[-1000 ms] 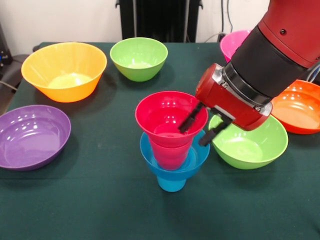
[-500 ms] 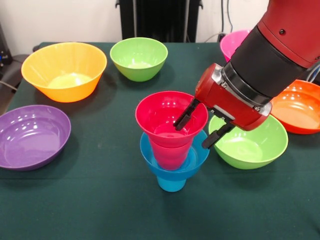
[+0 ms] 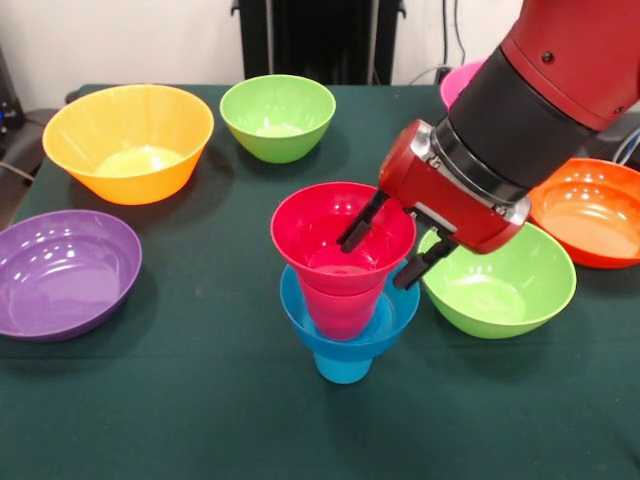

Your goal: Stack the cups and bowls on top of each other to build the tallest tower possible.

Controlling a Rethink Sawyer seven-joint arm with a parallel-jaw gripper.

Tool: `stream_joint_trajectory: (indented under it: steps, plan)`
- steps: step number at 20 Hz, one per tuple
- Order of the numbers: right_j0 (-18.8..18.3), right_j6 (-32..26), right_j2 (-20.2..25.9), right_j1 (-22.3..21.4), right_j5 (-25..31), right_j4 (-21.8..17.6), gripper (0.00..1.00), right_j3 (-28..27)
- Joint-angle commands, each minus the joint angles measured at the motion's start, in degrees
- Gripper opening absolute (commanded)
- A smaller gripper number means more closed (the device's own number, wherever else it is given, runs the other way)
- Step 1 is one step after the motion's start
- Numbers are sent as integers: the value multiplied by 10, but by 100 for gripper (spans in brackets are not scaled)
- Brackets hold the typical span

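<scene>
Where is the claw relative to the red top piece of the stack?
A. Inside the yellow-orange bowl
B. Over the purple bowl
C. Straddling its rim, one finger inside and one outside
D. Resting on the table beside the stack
C: the open claw has one finger inside the red top piece and the other outside its rim, by the lime green bowl.

I work in what looks like a robotics lab. A table (image 3: pixel 200 420) draped in dark green cloth fills the space in front of me. Behind the table stands a plain white wall (image 3: pixel 120 40), and against it a black equipment rack (image 3: pixel 320 40) with cables (image 3: pixel 460 35) hanging beside it.
</scene>
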Motion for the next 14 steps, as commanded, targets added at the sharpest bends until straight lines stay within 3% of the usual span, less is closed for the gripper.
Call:
stream_joint_trajectory:
  steps: [1, 7, 14]
  plan:
    - [19, 72, 82, -68, -2, -22, 100, 64]
    - [22, 38, 92, -153, 36, -12, 100, 72]
    - [3, 31, 136, -170, 3, 13, 100, 13]
